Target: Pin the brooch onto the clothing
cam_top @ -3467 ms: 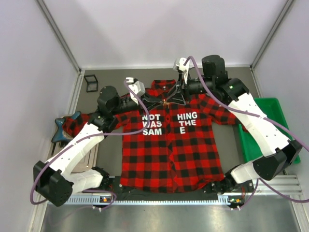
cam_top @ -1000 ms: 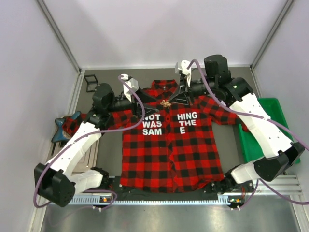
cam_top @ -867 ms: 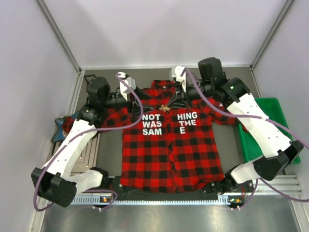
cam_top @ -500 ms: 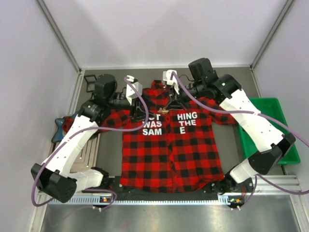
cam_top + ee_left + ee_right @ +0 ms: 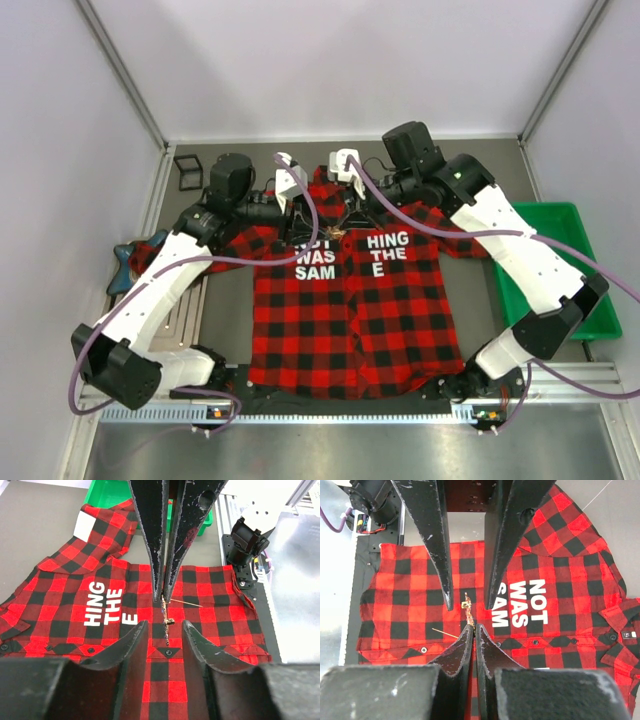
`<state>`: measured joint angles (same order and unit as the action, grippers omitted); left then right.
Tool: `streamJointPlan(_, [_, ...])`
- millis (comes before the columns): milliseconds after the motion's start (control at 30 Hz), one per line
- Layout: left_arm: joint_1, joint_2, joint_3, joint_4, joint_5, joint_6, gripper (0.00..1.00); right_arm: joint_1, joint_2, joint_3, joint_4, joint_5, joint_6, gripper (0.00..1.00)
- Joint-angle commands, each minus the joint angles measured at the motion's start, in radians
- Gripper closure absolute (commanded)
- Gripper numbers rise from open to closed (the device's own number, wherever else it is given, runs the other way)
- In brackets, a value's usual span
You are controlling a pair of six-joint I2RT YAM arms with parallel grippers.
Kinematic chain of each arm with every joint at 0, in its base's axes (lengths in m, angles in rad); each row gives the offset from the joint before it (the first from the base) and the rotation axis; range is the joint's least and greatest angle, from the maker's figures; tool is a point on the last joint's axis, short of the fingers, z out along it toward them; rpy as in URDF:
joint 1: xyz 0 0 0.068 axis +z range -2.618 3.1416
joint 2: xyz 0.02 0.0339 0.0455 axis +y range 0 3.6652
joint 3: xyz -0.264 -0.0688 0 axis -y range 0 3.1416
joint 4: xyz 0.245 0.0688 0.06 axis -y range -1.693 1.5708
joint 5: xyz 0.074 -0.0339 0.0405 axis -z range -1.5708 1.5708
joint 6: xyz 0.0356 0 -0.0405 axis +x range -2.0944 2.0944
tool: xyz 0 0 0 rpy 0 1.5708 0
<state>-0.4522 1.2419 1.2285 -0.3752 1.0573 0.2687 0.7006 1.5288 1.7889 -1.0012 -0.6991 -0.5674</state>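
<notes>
While the red-and-black plaid button-up shirt point(image 5: 350, 320) lies flat across the grey table's point(image 5: 505, 158) middle, the overhead view shows bare table along the far edge and beside the sleeves. Left wrist: the left gripper point(image 5: 164, 627) stands partly open, fingers either side of the tiny tan brooch point(image 5: 166, 615). Right wrist: the right gripper point(image 5: 472, 626) is pinched shut on that brooch, over the shirt's chest beside its white lettering point(image 5: 520, 605).
</notes>
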Motion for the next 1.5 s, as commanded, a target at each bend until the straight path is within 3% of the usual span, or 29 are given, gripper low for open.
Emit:
streamJointPlan(0, [-0.008,0.002,0.014,0.022,0.003,-0.005,0.64,0.019,0.011,0.058,0.010,-0.003,-0.022,1.00])
streamJointPlan(133, [-0.011,0.005,0.012,0.033,0.000,-0.003,0.75,0.020,0.016,0.070,0.004,-0.007,-0.025,1.00])
streamJointPlan(333, [-0.014,0.001,-0.007,0.065,0.006,-0.019,1.00,0.019,0.021,0.072,0.006,-0.016,-0.031,1.00])
streamJointPlan(400, [-0.016,-0.002,-0.017,0.093,-0.014,-0.063,1.00,0.020,0.027,0.076,0.010,-0.005,-0.020,1.00])
streamJointPlan(467, [-0.016,-0.016,-0.047,0.171,-0.084,-0.165,1.00,0.019,0.040,0.093,0.012,0.027,0.023,0.83])
streamJointPlan(500, [-0.014,-0.024,-0.058,0.185,-0.205,-0.192,1.00,0.002,0.045,0.101,0.013,0.036,0.040,0.75])
streamJointPlan(533, [-0.014,-0.044,-0.085,0.196,-0.268,-0.221,1.00,-0.013,0.045,0.110,0.022,0.038,0.056,0.56])
streamJointPlan(633, [-0.014,-0.070,-0.127,0.236,-0.427,-0.307,1.00,-0.076,0.045,0.115,0.074,0.038,0.164,0.33])
streamJointPlan(733, [-0.014,-0.082,-0.156,0.278,-0.497,-0.374,1.00,-0.098,0.034,0.101,0.124,0.081,0.271,0.23])
streamJointPlan(1067, [-0.016,-0.050,-0.133,0.298,-0.586,-0.456,1.00,-0.034,0.076,0.092,0.243,0.254,0.439,0.20])
streamJointPlan(1267, [-0.016,-0.048,-0.126,0.300,-0.571,-0.470,1.00,0.022,0.128,0.127,0.259,0.390,0.405,0.21])
streamJointPlan(1467, [-0.017,-0.062,-0.126,0.311,-0.539,-0.482,1.00,0.020,0.137,0.098,0.253,0.427,0.345,0.25])
